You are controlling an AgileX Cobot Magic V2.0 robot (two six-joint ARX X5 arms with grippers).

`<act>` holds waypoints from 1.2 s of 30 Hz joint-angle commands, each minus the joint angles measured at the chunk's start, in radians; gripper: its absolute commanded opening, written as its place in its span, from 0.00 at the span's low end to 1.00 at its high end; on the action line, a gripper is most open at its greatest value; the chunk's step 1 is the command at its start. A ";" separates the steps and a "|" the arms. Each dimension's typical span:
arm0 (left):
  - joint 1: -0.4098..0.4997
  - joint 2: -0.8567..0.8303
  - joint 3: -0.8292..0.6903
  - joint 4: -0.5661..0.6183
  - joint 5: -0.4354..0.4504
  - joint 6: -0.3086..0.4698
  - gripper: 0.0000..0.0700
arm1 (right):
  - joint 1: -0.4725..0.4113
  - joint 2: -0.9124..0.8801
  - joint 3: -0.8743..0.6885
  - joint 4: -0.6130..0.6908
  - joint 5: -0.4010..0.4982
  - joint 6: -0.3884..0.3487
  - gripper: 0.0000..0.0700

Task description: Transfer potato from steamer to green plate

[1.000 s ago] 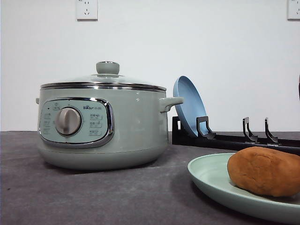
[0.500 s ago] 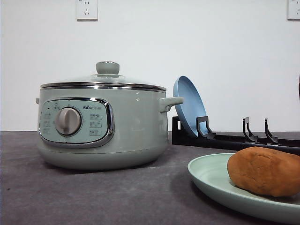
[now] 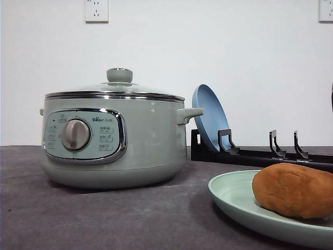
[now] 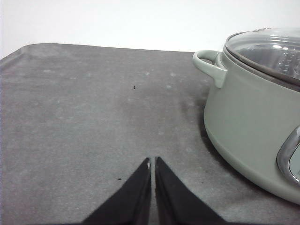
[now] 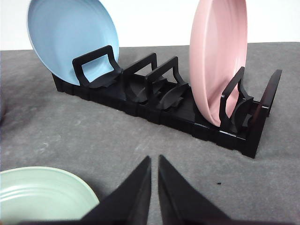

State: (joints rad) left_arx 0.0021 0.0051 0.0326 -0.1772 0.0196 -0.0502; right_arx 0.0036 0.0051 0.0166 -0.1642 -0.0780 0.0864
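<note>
Potato (image 3: 294,190) resting on green plate (image 3: 234,200) | firm, matte, likely grippy; grasp across middle | my left gripper (image 4: 153,161) and right gripper (image 5: 154,160) closed, empty

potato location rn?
Front view, lower right: the potato lies on the green plate, right of the lidded steamer, in front of the black rack.

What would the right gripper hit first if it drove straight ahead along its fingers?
Probably the black dish rack. The right gripper, fingers nearly together, points over bare table at the rack's empty middle slots, between the blue plate and pink plate. Depth is unclear from this view.
</note>
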 commanded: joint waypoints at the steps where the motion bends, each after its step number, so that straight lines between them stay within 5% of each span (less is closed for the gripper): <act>1: 0.002 -0.002 -0.021 0.014 -0.005 0.008 0.01 | -0.001 -0.002 -0.005 0.009 0.000 0.013 0.02; 36: 0.002 -0.002 -0.021 0.014 -0.005 0.008 0.01 | -0.001 -0.002 -0.005 0.010 0.000 0.013 0.02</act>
State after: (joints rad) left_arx 0.0021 0.0051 0.0326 -0.1772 0.0196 -0.0502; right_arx 0.0036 0.0051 0.0166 -0.1642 -0.0780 0.0864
